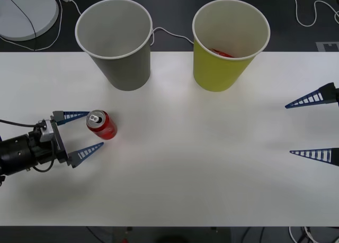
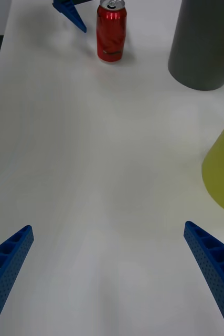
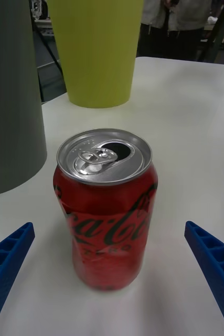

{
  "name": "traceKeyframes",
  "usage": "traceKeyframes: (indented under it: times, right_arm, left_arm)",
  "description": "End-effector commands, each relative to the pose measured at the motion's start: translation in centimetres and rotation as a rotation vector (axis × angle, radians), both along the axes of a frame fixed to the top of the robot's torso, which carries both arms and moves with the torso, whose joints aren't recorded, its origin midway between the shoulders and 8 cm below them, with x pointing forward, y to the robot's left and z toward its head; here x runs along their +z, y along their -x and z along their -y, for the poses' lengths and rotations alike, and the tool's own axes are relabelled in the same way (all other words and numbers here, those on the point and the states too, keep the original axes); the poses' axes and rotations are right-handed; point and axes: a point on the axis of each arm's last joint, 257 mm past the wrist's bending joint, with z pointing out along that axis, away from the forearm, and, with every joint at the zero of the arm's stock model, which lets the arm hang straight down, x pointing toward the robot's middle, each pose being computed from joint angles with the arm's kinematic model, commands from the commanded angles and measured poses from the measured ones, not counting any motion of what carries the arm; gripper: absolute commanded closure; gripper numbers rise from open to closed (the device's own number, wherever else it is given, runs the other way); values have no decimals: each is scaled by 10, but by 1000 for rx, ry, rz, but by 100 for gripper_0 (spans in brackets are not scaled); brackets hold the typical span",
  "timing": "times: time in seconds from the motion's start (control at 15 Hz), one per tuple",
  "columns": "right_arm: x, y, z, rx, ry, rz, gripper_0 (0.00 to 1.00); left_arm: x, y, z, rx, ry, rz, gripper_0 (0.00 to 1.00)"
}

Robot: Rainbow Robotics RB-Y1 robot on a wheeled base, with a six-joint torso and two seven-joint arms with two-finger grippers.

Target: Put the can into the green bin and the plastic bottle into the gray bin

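Standing upright on the white tabletop (image 1: 201, 163), the can (image 1: 101, 124) sits toward the robot's left side, red with a silver top whose pull tab is open. The left tool (image 1: 83, 134) lies low at the tabletop's left edge with its blue ribbed fingers (image 1: 85, 153) spread wide, one on either side of the can; in the left wrist view the can (image 3: 106, 207) stands between the two fingertips with a clear gap on each side, so nothing is pinched.

Behind the can, toward the far edge of the tabletop, the gray bin (image 1: 115, 42) stands upright with its white rim up. To its right, near but not touching, the green bin (image 1: 229, 44) stands upright as well, and something red (image 1: 221, 53) lies inside it against the far wall; what it is cannot be told.

At the tabletop's right edge the right tool (image 1: 302, 128) hovers with its fingers spread far apart, holding nothing, well apart from both bins and the can. In the right wrist view the can (image 2: 111, 32) stands far off, with the gray bin (image 2: 206, 44) beside it.
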Motion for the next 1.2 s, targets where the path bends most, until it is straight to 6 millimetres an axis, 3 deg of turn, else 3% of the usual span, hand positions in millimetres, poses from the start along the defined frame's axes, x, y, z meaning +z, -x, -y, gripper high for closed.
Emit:
traceKeyframes:
  times: [0.07, 0.47, 0.93, 1.0, 1.07, 1.13, 1.2]
  right_arm:
    - [0, 0, 0, 0, 0, 0, 0]
    - [0, 0, 0, 0, 0, 0, 0]
    - [0, 0, 0, 0, 0, 0, 0]
    - [0, 0, 0, 0, 0, 0, 0]
    - [0, 0, 0, 0, 0, 0, 0]
    - [0, 0, 0, 0, 0, 0, 0]
    - [0, 0, 0, 0, 0, 0, 0]
  left_arm:
    - [-1, -8, 15, 6, 16, 4, 0]
    - [-2, -18, 47, 2, 50, 6, 0]
    - [-5, -22, 62, -5, 56, 2, 0]
    - [-6, -22, 62, -4, 54, 2, 28]
    - [-5, -22, 62, -5, 55, 1, 89]
    - [-5, -22, 62, -7, 53, 3, 100]
    - [-5, -22, 63, -8, 53, 1, 100]
